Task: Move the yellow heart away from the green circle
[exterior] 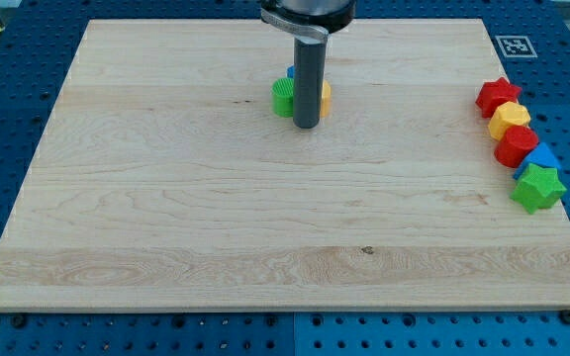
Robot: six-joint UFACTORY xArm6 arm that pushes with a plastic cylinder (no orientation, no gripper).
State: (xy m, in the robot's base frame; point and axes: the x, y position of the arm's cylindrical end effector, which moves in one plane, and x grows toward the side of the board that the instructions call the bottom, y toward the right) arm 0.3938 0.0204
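The green circle [282, 97] sits near the board's top middle. The yellow heart [325, 96] lies just to its right, mostly hidden behind my rod. A blue block [291, 72] peeks out just above them; its shape cannot be made out. My tip [306, 126] rests on the board just below the gap between the green circle and the yellow heart, close to both.
At the view's right edge of the wooden board [166, 227] stands a column of blocks: a red star [497, 95], a yellow block [510, 119], a red block [515, 145], a blue block [541, 157] and a green star [538, 188].
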